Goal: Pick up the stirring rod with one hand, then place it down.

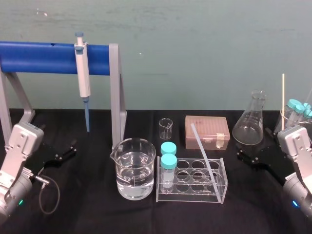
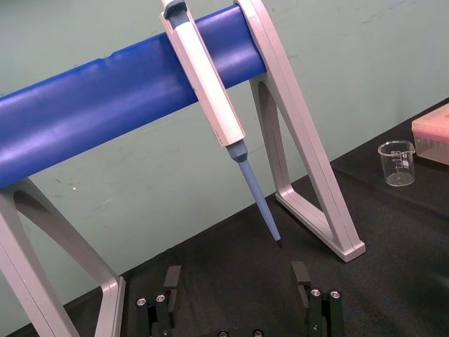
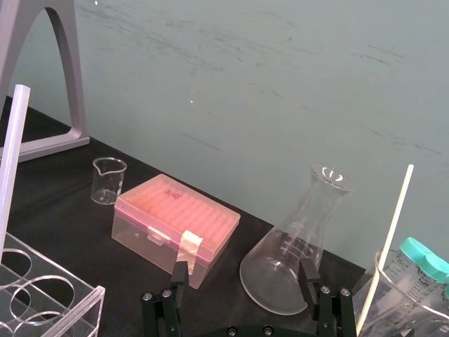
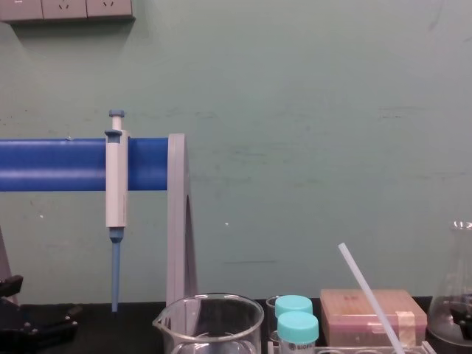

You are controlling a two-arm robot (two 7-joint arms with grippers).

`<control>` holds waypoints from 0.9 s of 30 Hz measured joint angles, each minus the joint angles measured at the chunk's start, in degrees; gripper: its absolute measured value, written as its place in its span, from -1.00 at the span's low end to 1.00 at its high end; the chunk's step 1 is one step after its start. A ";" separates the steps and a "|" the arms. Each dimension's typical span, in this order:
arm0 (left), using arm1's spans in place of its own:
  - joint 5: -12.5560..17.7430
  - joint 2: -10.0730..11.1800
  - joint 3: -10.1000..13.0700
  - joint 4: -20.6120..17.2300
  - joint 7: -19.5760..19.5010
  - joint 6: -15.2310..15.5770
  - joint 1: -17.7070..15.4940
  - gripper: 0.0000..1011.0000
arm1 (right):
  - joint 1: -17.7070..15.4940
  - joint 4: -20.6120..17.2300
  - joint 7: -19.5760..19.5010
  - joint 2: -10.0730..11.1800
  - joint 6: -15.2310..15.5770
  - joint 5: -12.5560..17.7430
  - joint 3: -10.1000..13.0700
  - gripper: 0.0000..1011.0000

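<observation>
left end effector (image 2: 236, 282): released, fingers spread with nothing between them, low over the bench (image 1: 92, 204) near its left edge, in front of the pipette stand (image 1: 115, 92). a white-and-blue pipette (image 1: 82, 73) hangs from the stand's blue bar. a glass beaker (image 1: 135, 168) of clear liquid stands near the front edge, at centre. just beside it, a clear tube rack (image 1: 192, 196) holds two teal-capped tubes (image 1: 168, 162). the stirring rod (image 1: 204, 152) leans tilted in the rack, upper end toward the back edge, touched by neither end effector. behind the rack: a small beaker (image 1: 165, 127) and a pink tip box (image 1: 207, 131). an erlenmeyer flask (image 1: 250, 124) stands toward the right edge. right end effector (image 3: 243, 277): released, empty, just in front of the flask.
</observation>
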 joint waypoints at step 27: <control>0.00 0.00 0.00 0.00 0.00 0.00 0.00 0.98 | 0.00 0.00 0.00 0.00 0.00 0.00 0.00 0.98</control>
